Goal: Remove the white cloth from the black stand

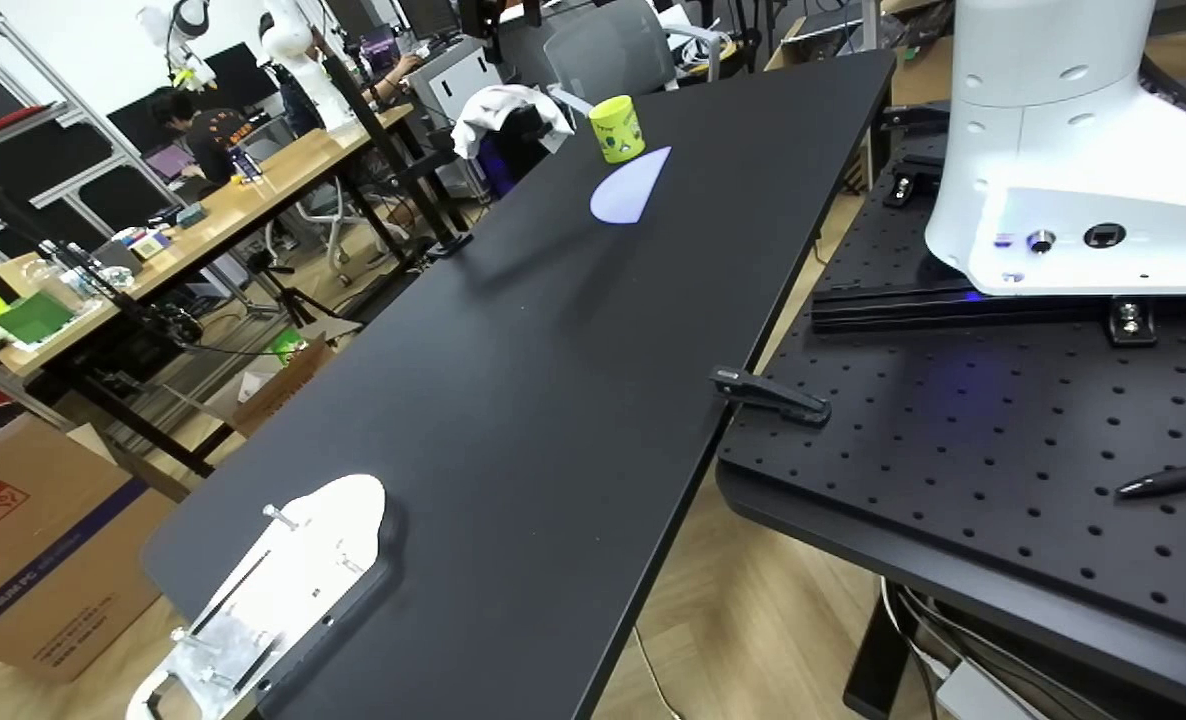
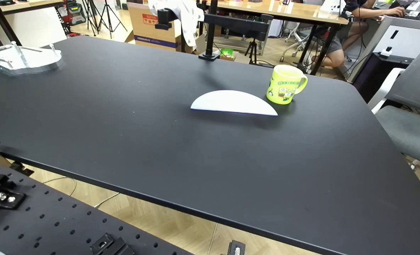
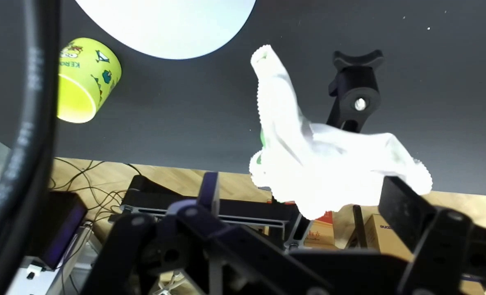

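Okay, arm base (image 1: 1073, 110) upright on the perforated plate (image 1: 953, 420); tool (image 3: 300, 180) spread wide, gripping nothing, the white cloth (image 3: 321, 172) between and beyond its tips in the wrist view, contact unclear. Cloth is draped over the black stand (image 2: 210, 37) at the desk (image 2: 153, 117) edge. Yellow-green mug (image 2: 284, 86) upright on the desk, yellow inner wall showing.

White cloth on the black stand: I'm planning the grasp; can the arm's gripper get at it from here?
Probably yes: in the wrist view the open gripper faces the white cloth with nothing visible between, though the black stand could hinder closing.
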Robot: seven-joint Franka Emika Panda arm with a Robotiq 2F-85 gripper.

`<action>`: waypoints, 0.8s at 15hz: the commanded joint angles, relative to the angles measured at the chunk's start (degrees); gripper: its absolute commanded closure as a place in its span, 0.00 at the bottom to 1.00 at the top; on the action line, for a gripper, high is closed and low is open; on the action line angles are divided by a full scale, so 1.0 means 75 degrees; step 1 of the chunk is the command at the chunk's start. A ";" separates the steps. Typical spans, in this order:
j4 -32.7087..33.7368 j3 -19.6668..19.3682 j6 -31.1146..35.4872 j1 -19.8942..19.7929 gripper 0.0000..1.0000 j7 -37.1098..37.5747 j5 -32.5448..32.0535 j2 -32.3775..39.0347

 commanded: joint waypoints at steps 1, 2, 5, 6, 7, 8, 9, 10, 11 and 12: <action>0.0765 -0.0146 0.0015 0.0321 0.00 0.0041 0.0069 0.0824; 0.0885 -0.0160 0.0001 0.0376 0.00 0.0043 0.0109 0.0972; 0.1160 -0.0217 -0.0175 0.0618 0.26 -0.0141 0.0398 0.1321; 0.1212 -0.0222 -0.0210 0.0663 0.32 -0.0156 0.0454 0.1399; 0.1255 -0.0232 -0.0273 0.0726 0.41 -0.0205 0.0588 0.1464; 0.1289 -0.0240 -0.0338 0.0747 0.47 -0.0186 0.0628 0.1515; 0.1316 -0.0244 -0.0377 0.0784 0.54 -0.0217 0.0738 0.1558; 0.1328 -0.0248 -0.0421 0.0807 0.62 -0.0216 0.0797 0.1577; 0.1340 -0.0246 -0.0473 0.0828 0.68 -0.0234 0.0868 0.1575; 0.1341 -0.0245 -0.0509 0.0842 0.76 -0.0251 0.0932 0.1557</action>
